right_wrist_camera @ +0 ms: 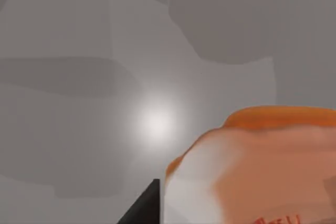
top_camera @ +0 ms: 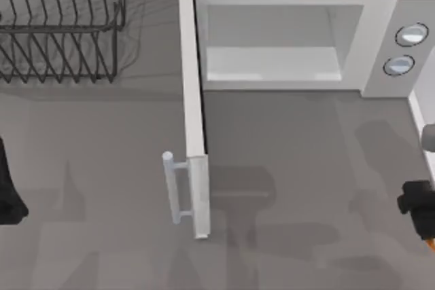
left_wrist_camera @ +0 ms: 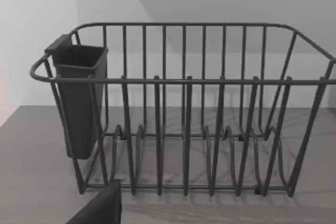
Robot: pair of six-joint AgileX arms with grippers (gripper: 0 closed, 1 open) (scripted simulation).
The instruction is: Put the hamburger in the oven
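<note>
- Top view, far left edge: my left pincer (top_camera: 10, 198) sits parked over the grey surface (top_camera: 102, 168); I cannot tell how its fingers stand.
- Behind it, at the back left, stands a black wire rack (top_camera: 64, 25); the left wrist view faces that rack (left_wrist_camera: 184, 119), with a dark cup (left_wrist_camera: 79, 98) hung on one end.
- Centre: the oven (top_camera: 285, 39) stands open, its door (top_camera: 194, 120) swung out toward the front, bar handle (top_camera: 173, 188) on the outside.
- Two round knobs (top_camera: 406, 49) sit right of the cavity.
- Far right edge: my right pincer (top_camera: 421, 202) holds the hamburger (right_wrist_camera: 262, 166), well apart from the cavity.
</note>
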